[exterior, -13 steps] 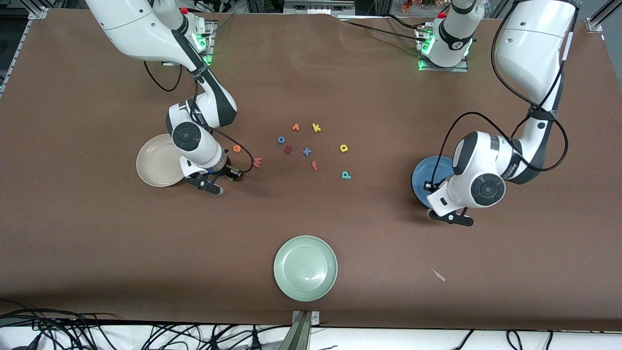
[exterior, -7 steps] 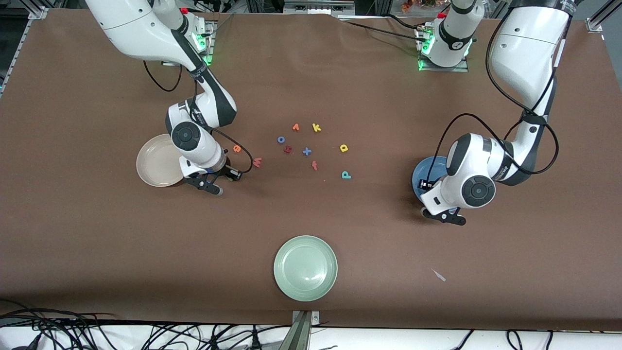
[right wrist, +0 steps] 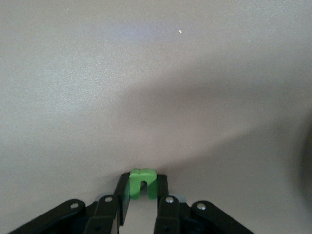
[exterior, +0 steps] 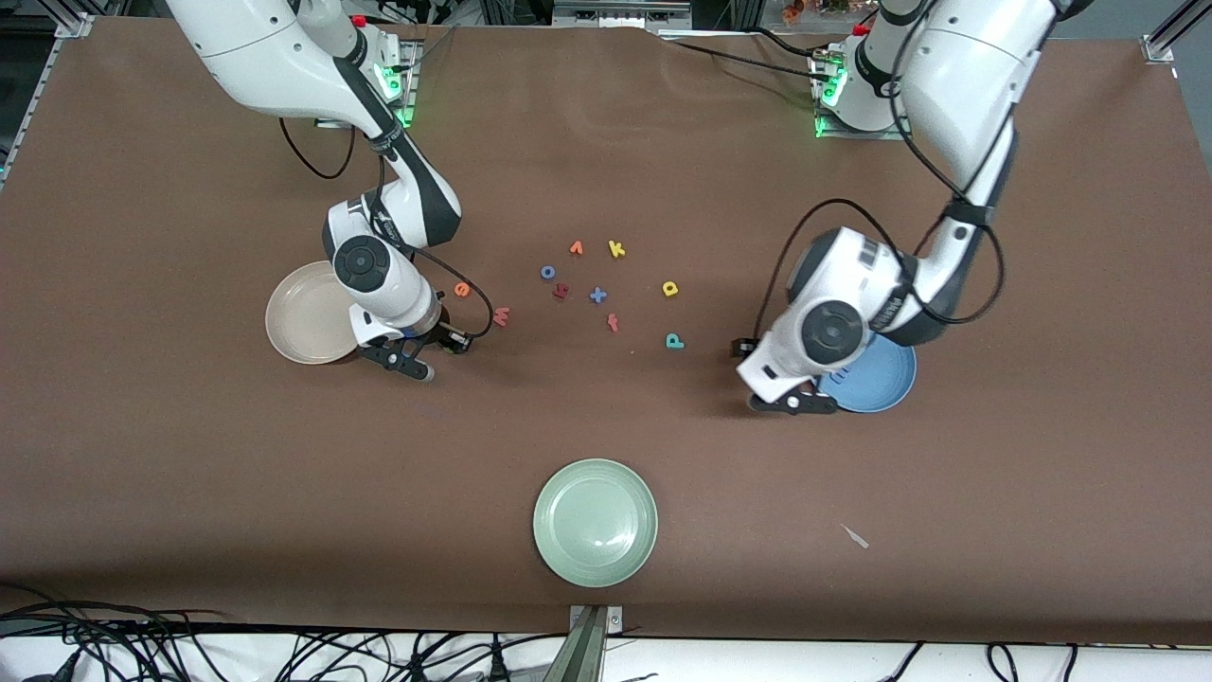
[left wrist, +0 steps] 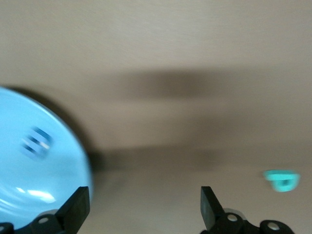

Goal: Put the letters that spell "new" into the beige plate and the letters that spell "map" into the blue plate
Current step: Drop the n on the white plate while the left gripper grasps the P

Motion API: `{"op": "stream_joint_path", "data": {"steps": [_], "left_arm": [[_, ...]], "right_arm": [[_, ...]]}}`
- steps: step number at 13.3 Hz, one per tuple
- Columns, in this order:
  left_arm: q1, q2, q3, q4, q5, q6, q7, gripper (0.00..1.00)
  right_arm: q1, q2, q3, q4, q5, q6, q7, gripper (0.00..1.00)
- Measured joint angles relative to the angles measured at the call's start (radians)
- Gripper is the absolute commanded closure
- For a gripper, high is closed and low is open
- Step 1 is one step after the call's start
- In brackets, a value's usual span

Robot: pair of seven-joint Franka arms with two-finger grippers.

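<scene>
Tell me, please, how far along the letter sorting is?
Done: the blue m lies in the blue plate. In hand: the right hand is shut on the green n beside the beige plate; the left hand is open over the table. Left: the e, w, a and p.

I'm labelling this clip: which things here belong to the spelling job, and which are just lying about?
Job: green n in right gripper, orange e, red w, beige plate, m in blue plate, orange a, teal p.
Lying about: green plate, yellow k, blue o.
</scene>
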Motion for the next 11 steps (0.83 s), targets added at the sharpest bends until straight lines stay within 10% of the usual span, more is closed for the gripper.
{"op": "stream_joint_path", "data": {"steps": [11], "left_arm": [[-0.152, 0.114, -0.003, 0.001, -0.016, 0.248, -0.517, 0.06]], "right_arm": [[-0.002, -0.162, -0.102, 0.013, -0.015, -0.313, -0.260, 0.88]]}}
